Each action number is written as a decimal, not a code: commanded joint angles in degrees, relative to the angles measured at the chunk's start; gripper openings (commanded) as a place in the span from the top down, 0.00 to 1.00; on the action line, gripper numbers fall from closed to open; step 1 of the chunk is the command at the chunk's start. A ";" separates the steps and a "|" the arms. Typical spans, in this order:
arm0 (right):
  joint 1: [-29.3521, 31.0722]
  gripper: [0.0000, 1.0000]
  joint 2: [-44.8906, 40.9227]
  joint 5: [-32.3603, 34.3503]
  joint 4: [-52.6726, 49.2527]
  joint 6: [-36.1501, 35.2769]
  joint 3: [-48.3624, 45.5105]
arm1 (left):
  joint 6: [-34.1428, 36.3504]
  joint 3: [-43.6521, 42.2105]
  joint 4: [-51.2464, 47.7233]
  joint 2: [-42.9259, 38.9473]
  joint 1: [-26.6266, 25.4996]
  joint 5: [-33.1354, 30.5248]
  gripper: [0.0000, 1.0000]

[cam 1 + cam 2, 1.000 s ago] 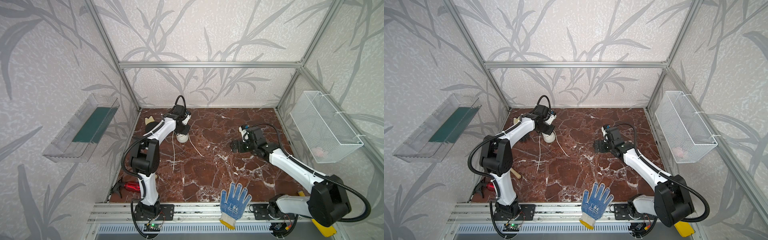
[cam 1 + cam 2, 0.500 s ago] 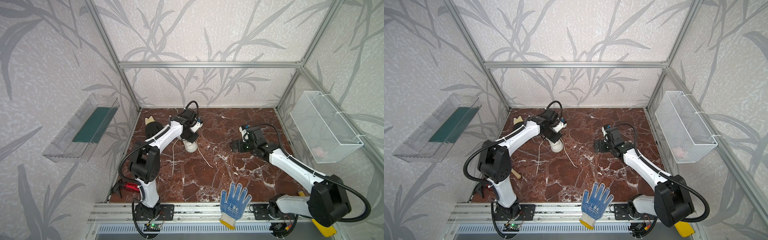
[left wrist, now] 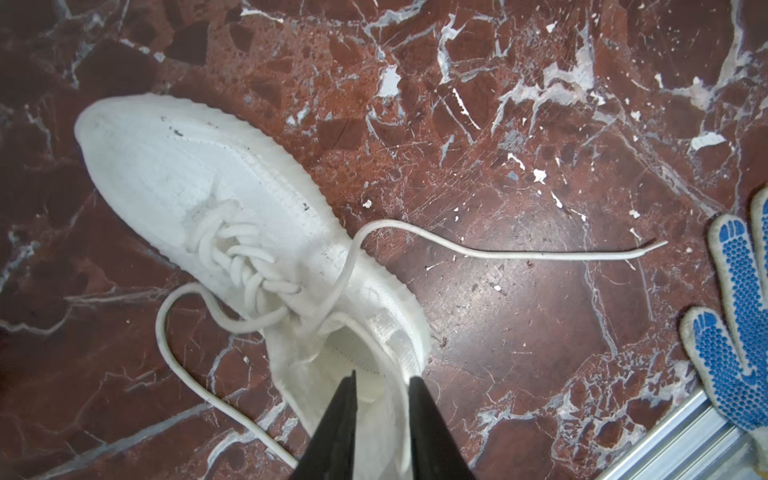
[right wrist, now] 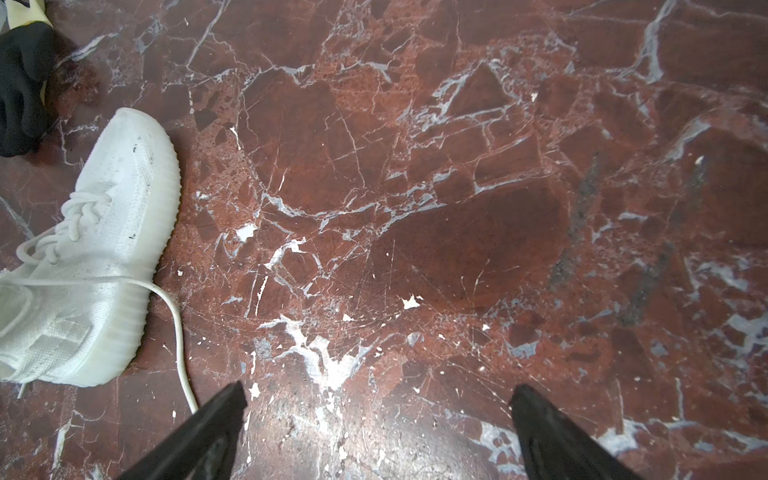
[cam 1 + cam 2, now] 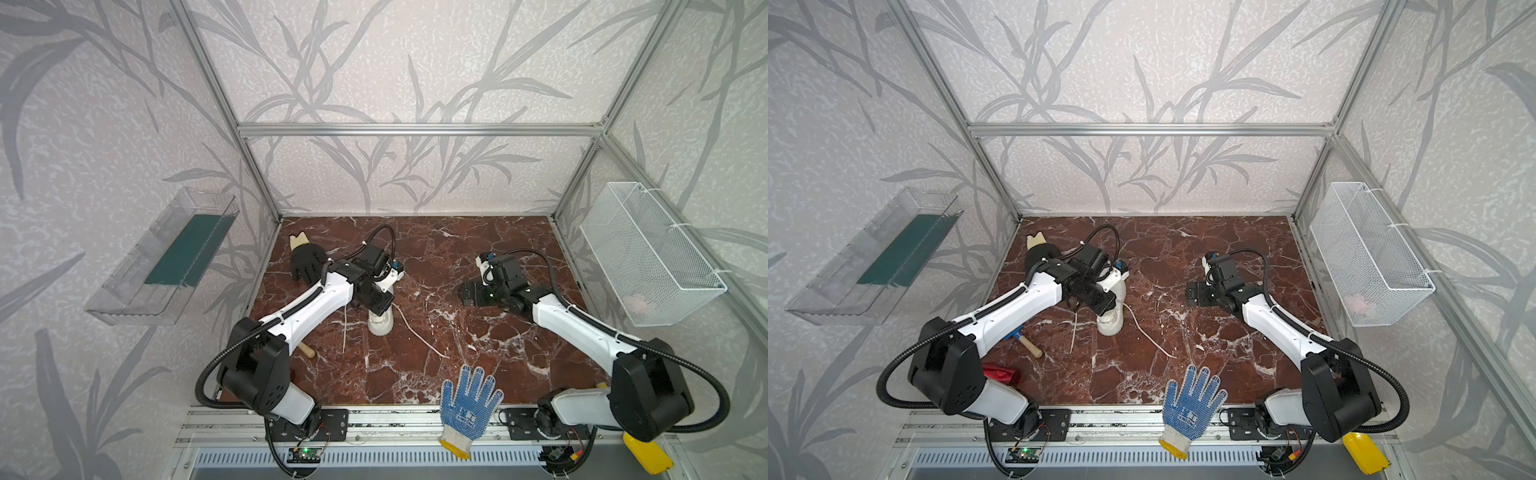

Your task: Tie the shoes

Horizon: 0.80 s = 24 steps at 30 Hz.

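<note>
The off-white shoe (image 3: 232, 199) lies on the red marble floor, toe towards the back. In both top views mainly its heel (image 5: 380, 324) (image 5: 1111, 322) shows from under the left arm. My left gripper (image 3: 382, 376) stands over the heel, jaws slightly parted, one finger inside the collar and one outside. One loose lace (image 3: 498, 251) trails straight across the floor; the other (image 3: 166, 332) curves round beside the shoe. My right gripper (image 4: 378, 390) hovers wide open over bare floor right of the shoe (image 4: 104, 249), holding nothing.
A blue-dotted glove (image 5: 467, 403) lies over the front rail. A black glove (image 5: 305, 262) rests at the back left. A wooden-handled tool (image 5: 307, 352) lies under the left arm. A wire basket (image 5: 648, 253) hangs on the right wall, a clear tray (image 5: 166, 257) on the left wall.
The left arm has dragged the shoe from the back left towards the middle of the floor, and its jaws have parted from shut. The right arm has not moved.
</note>
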 commanded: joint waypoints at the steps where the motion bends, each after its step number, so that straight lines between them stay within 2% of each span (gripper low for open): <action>1: 0.22 0.01 0.38 -0.61 -0.27 -0.04 1.19 | -5.08 -1.85 6.66 -4.43 0.62 1.08 0.64; 3: 0.22 0.01 0.23 -0.52 -0.47 -0.11 1.18 | -8.45 -3.12 9.11 -5.74 2.48 0.85 0.62; 5: 0.22 0.01 0.10 -0.51 -0.55 -0.23 1.28 | -12.33 -3.84 10.04 -6.26 5.98 3.66 0.63; 8: 0.22 0.01 0.20 -0.42 -0.82 -0.47 1.63 | -18.63 -4.74 10.32 -5.94 11.97 6.63 0.67; 10: 0.22 0.01 0.38 -0.41 -0.82 -0.67 1.80 | -20.90 -6.05 11.19 -5.34 14.50 6.33 0.69; 13: 0.22 0.01 0.88 -0.46 -0.99 -0.80 2.11 | -22.89 -6.77 9.85 -3.23 16.30 0.66 0.69; 17: 0.21 0.01 1.43 -0.88 -1.30 -0.93 2.68 | -25.36 -4.77 6.52 2.85 19.28 5.00 0.72; 21: 0.22 0.01 1.52 -0.61 -1.61 -1.30 3.04 | -26.74 -5.15 9.80 7.71 19.28 10.35 0.76; 24: 0.22 0.01 1.44 -0.52 -1.84 -1.30 2.95 | -27.77 -4.74 11.13 10.65 19.28 10.73 0.80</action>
